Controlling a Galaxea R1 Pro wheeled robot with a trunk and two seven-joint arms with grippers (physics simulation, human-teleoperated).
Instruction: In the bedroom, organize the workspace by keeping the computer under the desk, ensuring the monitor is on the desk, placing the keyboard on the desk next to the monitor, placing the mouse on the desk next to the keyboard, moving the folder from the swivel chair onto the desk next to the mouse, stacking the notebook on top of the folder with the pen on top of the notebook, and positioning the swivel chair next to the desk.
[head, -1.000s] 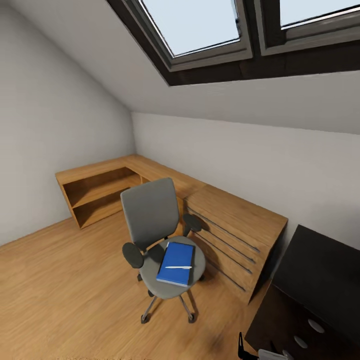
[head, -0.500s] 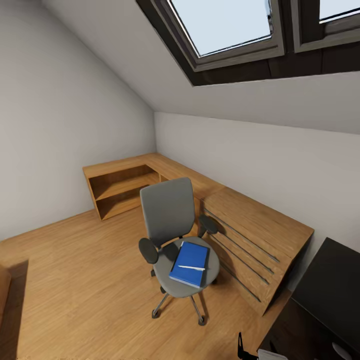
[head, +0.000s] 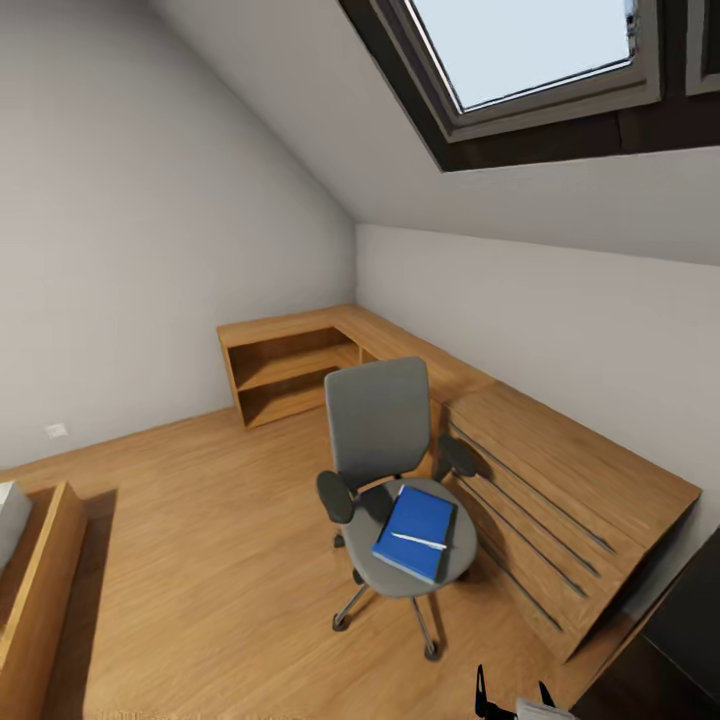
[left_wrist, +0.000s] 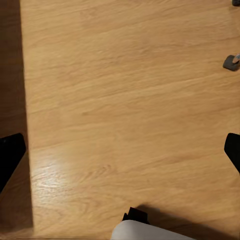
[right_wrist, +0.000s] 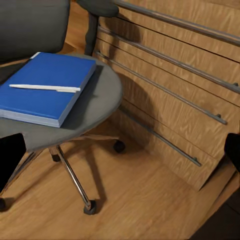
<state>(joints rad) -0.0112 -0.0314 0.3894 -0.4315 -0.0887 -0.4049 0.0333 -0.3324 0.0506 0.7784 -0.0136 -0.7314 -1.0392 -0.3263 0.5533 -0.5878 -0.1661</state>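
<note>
Attic bedroom with sloped white ceiling, skylight (head: 540, 50), white walls and a wood plank floor (head: 200, 540).

Item: swivel chair (head: 385, 470), grey seat and back, black armrests, chrome star base on casters; stands on the floor just in front of the wooden dresser (head: 560, 480), its back toward the corner of the room.

Item: blue book-like item, folder or notebook (cannot tell which, or whether it is two stacked) (head: 415, 518); lies flat on the chair seat, toward the dresser side.

Item: pen (head: 418, 541), thin and pale; lies across the top of the blue item, touching it. In the right wrist view the pen (right_wrist: 45, 88) rests flat on the blue cover (right_wrist: 47, 90), with the chair seat (right_wrist: 97, 100) under it.

Item: dresser, light wood, long bar handles (right_wrist: 165, 87) in rows on its front; runs along the wall behind the chair and joins open wooden shelving (head: 285, 375) at the corner.

Item: table (head: 690, 610), black, a dark corner of it beyond the dresser's far end from the shelving.

Item: wooden bed frame (head: 35, 590), well apart from the chair across the floor.

Left tool: dark fingertips (left_wrist: 10, 155) at both edges of the wrist view, spread wide over bare floor, holding nothing.

Right tool: fingertips (right_wrist: 10, 155) likewise spread wide, empty, facing the chair seat and the dresser.
</note>
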